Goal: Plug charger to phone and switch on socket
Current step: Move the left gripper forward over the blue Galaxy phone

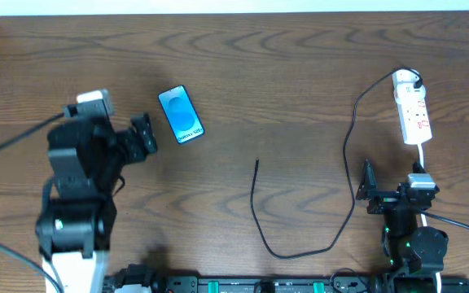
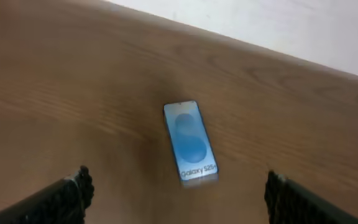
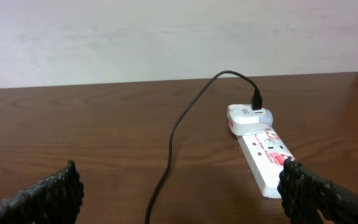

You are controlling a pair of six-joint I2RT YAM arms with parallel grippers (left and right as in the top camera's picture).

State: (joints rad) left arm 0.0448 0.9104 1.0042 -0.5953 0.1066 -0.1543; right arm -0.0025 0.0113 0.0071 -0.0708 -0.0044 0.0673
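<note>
The phone (image 1: 181, 114) lies flat on the wooden table at left centre with its blue screen up; it also shows in the left wrist view (image 2: 190, 142). My left gripper (image 1: 146, 136) is open and empty just left of the phone, and its fingers (image 2: 178, 194) are high above the table. The socket (image 1: 412, 110) lies at the far right and also shows in the right wrist view (image 3: 263, 152). The charger (image 1: 255, 207) is plugged into the socket's far end and loops across the table, its free tip at centre. My right gripper (image 1: 391, 184) is open and empty below the socket, with the cable (image 3: 173, 134) to its left.
The table's far edge (image 1: 234, 15) meets a white wall. Both arm bases and a black rail (image 1: 243, 285) sit along the front edge. A thick black robot cable (image 1: 10, 142) trails off to the left.
</note>
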